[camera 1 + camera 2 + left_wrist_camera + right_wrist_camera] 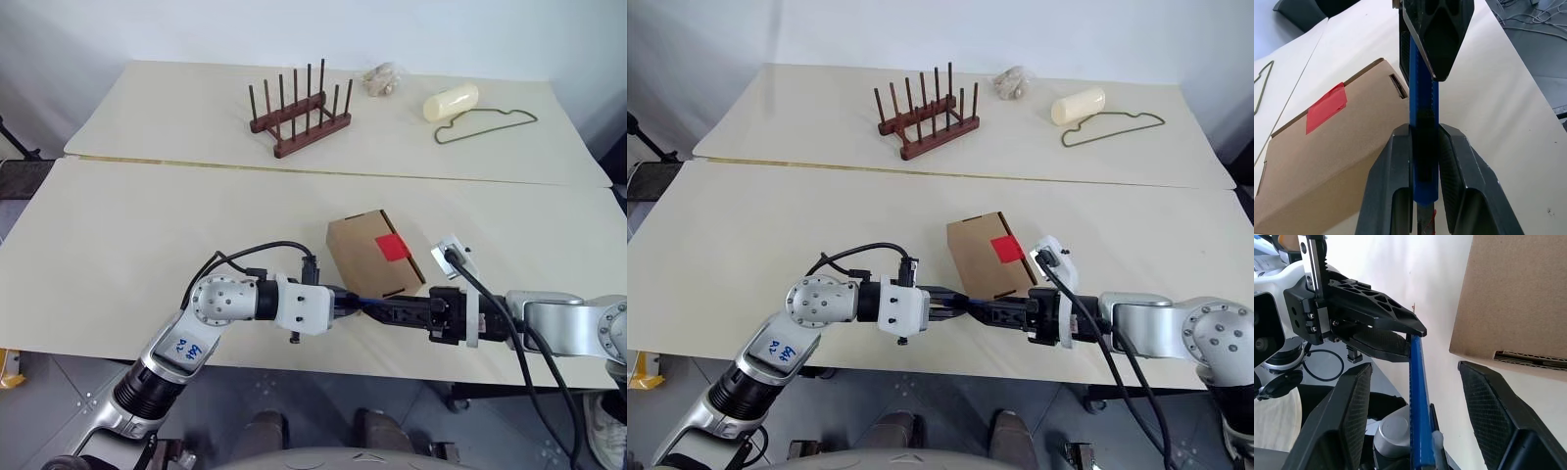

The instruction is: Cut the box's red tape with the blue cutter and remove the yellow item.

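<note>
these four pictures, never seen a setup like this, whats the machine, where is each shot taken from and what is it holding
It is a two-armed robot at a table. The two wide pictures come from its head, looking down; the two close ones from cameras on its wrists. The left gripper is shut on the blue cutter. The right gripper has its fingers spread either side of the cutter, not clamped on it. Beside them lies the box with the red tape. Farther back are a wooden rack, a cream cylinder and a wire hanger.
</note>
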You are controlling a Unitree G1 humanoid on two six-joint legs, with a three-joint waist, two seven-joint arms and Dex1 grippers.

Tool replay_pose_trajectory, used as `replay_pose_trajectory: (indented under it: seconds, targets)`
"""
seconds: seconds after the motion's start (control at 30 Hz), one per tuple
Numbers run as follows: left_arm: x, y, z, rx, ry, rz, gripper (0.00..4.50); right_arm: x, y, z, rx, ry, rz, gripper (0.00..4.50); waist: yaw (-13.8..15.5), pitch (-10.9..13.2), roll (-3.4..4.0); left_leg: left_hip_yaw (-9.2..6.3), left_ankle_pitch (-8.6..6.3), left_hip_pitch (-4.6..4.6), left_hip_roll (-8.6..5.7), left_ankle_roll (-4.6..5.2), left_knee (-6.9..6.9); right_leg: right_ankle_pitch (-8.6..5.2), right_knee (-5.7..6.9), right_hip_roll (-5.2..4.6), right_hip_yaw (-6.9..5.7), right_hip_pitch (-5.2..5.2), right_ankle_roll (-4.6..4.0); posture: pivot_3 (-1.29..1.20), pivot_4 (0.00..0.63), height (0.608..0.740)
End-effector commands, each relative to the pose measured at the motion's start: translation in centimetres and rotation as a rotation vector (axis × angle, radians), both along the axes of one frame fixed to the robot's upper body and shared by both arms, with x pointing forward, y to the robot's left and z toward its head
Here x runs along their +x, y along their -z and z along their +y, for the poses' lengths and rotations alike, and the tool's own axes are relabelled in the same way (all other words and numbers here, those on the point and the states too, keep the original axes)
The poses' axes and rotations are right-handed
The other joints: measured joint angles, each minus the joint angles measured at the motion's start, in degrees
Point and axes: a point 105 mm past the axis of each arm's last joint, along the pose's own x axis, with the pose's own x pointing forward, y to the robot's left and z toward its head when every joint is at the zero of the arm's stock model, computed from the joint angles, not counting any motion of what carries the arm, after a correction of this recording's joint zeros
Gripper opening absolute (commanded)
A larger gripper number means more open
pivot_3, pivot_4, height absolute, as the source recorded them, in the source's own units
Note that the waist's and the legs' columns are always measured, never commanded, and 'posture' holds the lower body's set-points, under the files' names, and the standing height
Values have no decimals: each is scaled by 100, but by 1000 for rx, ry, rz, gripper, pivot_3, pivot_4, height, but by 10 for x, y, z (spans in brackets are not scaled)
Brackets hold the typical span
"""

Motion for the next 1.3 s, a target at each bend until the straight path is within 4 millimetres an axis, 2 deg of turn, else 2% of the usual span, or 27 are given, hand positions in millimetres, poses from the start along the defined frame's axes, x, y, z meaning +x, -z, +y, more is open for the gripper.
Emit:
replay_pose_trajectory:
  seconds: [0.03,0.27,0.47,0.57,0.63,0.83,0.97,1.1,1.17,1.23,1.3]
  targets:
    - [-3,-5,-2,4,18,-25,399,-1,-4,1,14,-6,-4,2320,1,0,0,0,0,0,0,0,1,0,0,0,0,0,0,0,150,740]
    - [-3,-5,-2,10,22,-26,399,0,-2,0,7,-2,6,80,0,0,0,0,0,-1,0,0,5,0,4,0,0,-1,0,0,150,740]
    - [-3,-7,-1,6,16,-30,399,-4,-1,1,8,-34,20,104,1,0,0,0,-2,-4,0,4,14,0,9,0,1,-1,0,0,150,740]
    - [-8,-12,2,-44,27,32,399,-8,-1,-1,5,-57,31,104,0,0,0,0,-3,-4,0,5,16,0,10,0,1,-1,0,0,150,740]
    - [-13,-25,8,-122,42,94,1104,-9,-2,-4,1,-66,34,104,-5,0,0,-1,-3,-5,0,6,17,0,11,0,1,-1,0,0,150,740]
    - [-11,-46,56,-143,-2,245,2805,-14,-17,-19,14,-106,21,104,-15,-1,2,-2,-4,-12,6,6,30,0,24,4,2,-11,0,0,150,740]
    - [2,-59,91,-181,-104,322,2851,-34,-33,-36,22,-176,33,104,15,0,2,-1,-5,-14,5,9,33,0,25,4,4,-12,-1,0,150,740]
    - [11,-52,113,-168,-182,373,2851,-48,-45,-60,-15,-154,52,104,8,0,2,1,-13,-17,3,22,42,0,25,4,3,-8,-1,0,150,740]
    - [18,-45,117,-182,-205,383,2851,-52,-54,-83,-62,-98,47,104,16,0,2,3,-15,-16,0,26,44,0,24,3,6,-6,-1,0,150,740]
    - [26,-42,113,-220,-200,381,2460,-56,-63,-105,-86,-28,40,104,35,0,2,4,-15,-17,-2,26,46,0,23,3,6,-5,-1,0,150,740]
    - [32,-39,107,-241,-188,388,1981,-61,-65,-115,-119,7,31,104,39,0,1,6,-16,-17,-2,26,48,1,24,3,9,-5,-1,0,150,740]
